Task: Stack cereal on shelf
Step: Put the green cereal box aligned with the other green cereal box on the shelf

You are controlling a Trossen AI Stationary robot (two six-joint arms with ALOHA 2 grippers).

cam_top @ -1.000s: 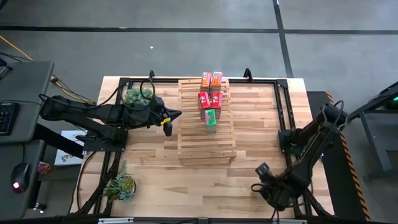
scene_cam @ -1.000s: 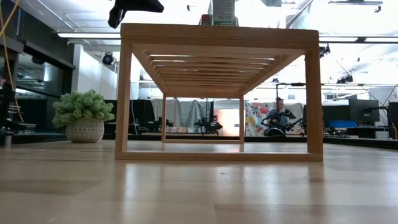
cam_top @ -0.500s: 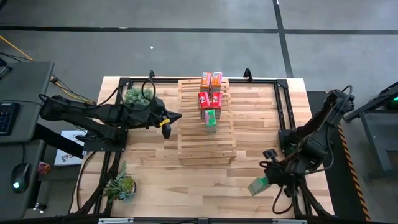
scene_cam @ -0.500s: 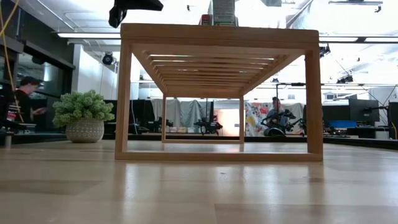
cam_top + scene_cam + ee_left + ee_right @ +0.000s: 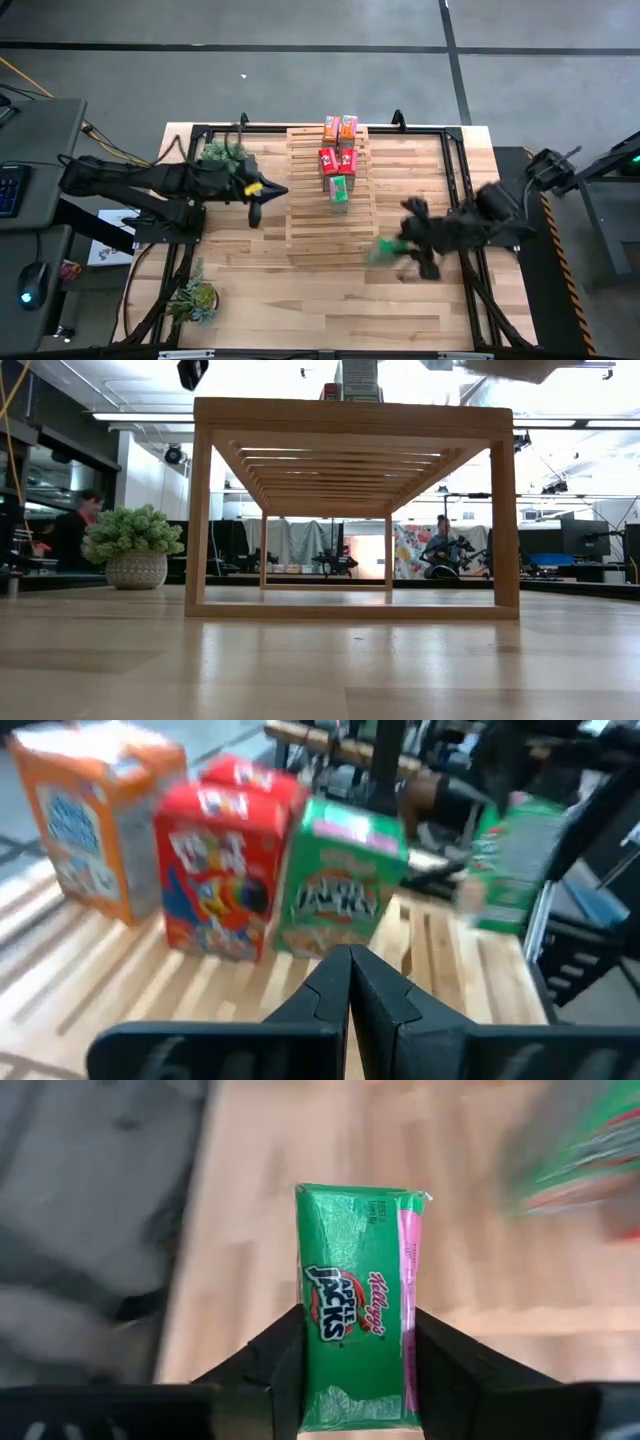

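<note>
The shelf (image 5: 332,195) is a light-wood slatted rack in the middle of the table. On its far half stand two orange boxes (image 5: 339,127), two red boxes (image 5: 337,160) and one green box (image 5: 339,190). My right gripper (image 5: 360,1380) hovers just right of the shelf's near right corner, shut on a second green cereal box (image 5: 385,248). My left gripper (image 5: 348,982) is shut and hangs above the shelf's left edge (image 5: 268,190). It faces the row of boxes (image 5: 225,870), and the carried box (image 5: 510,860) shows beyond them. My right gripper pinches the green box (image 5: 355,1305) between its two fingers (image 5: 275,1365), one on each long side of its lower half (image 5: 350,1380). The printed face is turned to the wrist camera. The fingers reach in from the table's right, and the box is lifted clear of the table.
One potted plant (image 5: 222,152) stands at the shelf's far left, also seen in the low view (image 5: 133,545); another plant (image 5: 195,298) sits at the table's near left. Black frame rails (image 5: 455,190) run along the table's edges. A person sits in the room behind (image 5: 440,550).
My right gripper has carried the green box up from the table's near right corner, toward the far edge and left, to the shelf's near right corner. My left gripper has turned about its wrist and drawn slightly toward the left edge.
</note>
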